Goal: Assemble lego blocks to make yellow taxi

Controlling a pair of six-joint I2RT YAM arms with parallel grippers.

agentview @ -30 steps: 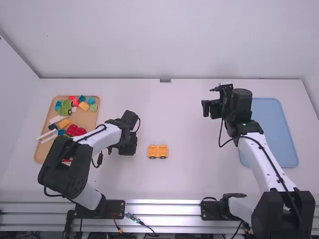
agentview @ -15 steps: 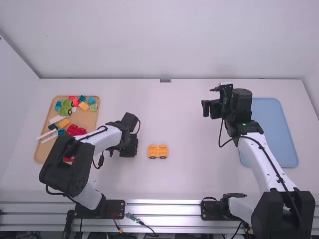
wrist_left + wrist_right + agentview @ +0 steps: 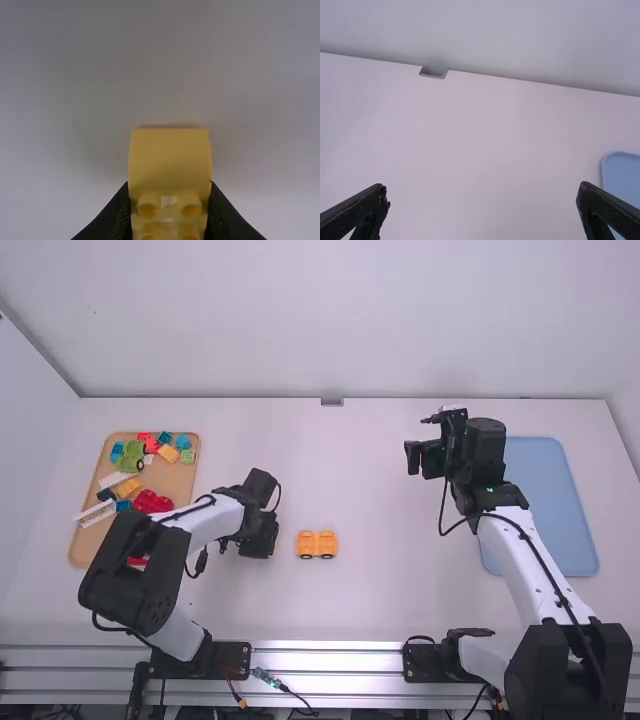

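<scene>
Left of the middle of the table in the high view, my left gripper (image 3: 258, 545) is low over the surface, left of an orange-yellow block car base (image 3: 317, 544) with dark wheels. In the left wrist view, my left gripper (image 3: 169, 220) is shut on a yellow block (image 3: 170, 162) with a curved smooth face and studs toward the fingers. My right gripper (image 3: 412, 458) is held up over the right side of the table. Its fingers are wide apart in the right wrist view, where the gripper (image 3: 482, 197) has nothing between them.
A wooden tray (image 3: 88, 502) at the left holds loose coloured blocks, including red, green, blue and yellow ones. The left arm reaches across its near edge. A blue tray (image 3: 560, 510) lies at the right, partly behind the right arm.
The left gripper has shifted slightly toward the camera and tilted a little. The right arm and the car base have stayed where they were.
</scene>
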